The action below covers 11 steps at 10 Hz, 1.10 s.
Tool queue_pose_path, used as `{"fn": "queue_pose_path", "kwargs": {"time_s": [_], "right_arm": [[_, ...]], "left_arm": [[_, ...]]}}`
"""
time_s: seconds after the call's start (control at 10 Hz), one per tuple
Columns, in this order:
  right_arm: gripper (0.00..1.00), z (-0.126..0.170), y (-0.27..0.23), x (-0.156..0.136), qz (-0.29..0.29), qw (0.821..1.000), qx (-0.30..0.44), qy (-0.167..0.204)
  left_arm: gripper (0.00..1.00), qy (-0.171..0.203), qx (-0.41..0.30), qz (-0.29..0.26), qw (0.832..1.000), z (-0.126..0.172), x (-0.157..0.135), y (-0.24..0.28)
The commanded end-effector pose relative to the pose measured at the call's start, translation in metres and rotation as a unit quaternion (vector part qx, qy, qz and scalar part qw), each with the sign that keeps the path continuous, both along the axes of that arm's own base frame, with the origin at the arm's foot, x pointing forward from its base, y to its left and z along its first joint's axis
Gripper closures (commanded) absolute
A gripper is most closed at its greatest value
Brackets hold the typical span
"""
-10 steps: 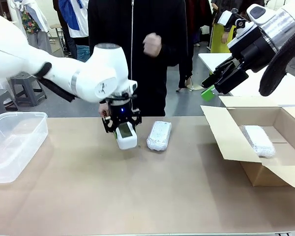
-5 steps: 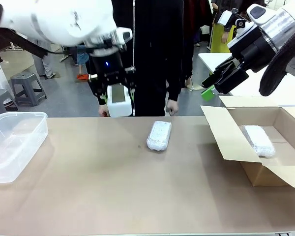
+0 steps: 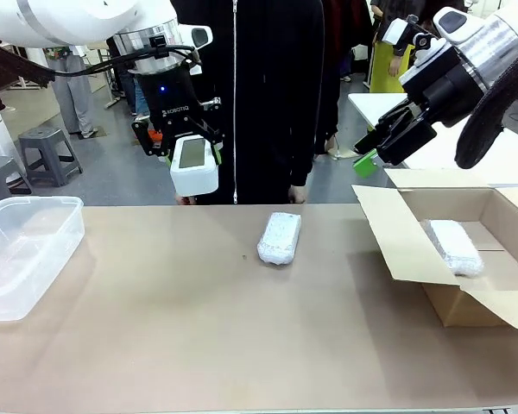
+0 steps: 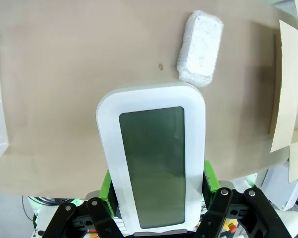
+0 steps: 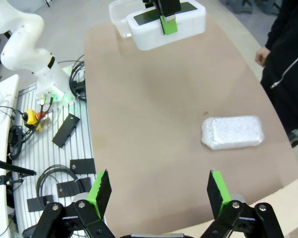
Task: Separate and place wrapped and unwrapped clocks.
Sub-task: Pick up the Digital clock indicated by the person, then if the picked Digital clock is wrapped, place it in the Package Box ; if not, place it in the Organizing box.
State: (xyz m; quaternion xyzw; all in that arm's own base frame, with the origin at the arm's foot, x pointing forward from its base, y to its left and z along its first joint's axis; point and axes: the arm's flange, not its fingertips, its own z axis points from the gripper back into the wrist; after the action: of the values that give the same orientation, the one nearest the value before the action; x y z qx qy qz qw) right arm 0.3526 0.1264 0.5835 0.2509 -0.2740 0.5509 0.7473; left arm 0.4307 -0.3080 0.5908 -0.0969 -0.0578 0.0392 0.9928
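- While the left gripper (image 3: 193, 160) hangs high over the far left part of the table (image 3: 242, 336), its jaws are clamped on the bare clock (image 3: 196, 178). A green pad presses against each long side of the clock's white casing.
- In the left wrist view, the clock's dark screen faces the camera. The whole body is held well clear of the brown tabletop below.
- One wrapped bundle (image 3: 280, 237) lies flat on the table near the middle, toward the far edge. It is just in front of the person (image 3: 259, 86) in black.
- The other wrapped clock (image 3: 453, 246) rests inside the open cardboard box (image 3: 466, 306) at the right of the table.
- The right gripper (image 3: 369, 153) hovers in the air by the box's far left flap. Its jaws are spread wide with nothing between them. In the right wrist view, the green pads (image 5: 100, 191) stand far apart over bare table.
- A clear plastic tub (image 3: 34, 203) sits at the table's left edge, well apart from the bundle in the middle.
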Motion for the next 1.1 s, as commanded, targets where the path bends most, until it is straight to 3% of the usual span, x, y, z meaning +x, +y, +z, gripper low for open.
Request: {"fn": "queue_pose_path", "kwargs": {"time_s": [0.0, 1.0], "right_arm": [[0.00, 0.0004, -0.0005, 0.0007, 0.009, 1.000, 0.001, -0.002], [0.00, 0.0004, -0.0005, 0.0007, 0.009, 1.000, 0.001, -0.002]], "left_arm": [[0.39, -0.021, -0.004, 0.004, 1.000, 0.0091, -0.0027, -0.0039], [0.39, -0.021, -0.004, 0.004, 1.000, 0.0091, -0.0027, -0.0039]]}}
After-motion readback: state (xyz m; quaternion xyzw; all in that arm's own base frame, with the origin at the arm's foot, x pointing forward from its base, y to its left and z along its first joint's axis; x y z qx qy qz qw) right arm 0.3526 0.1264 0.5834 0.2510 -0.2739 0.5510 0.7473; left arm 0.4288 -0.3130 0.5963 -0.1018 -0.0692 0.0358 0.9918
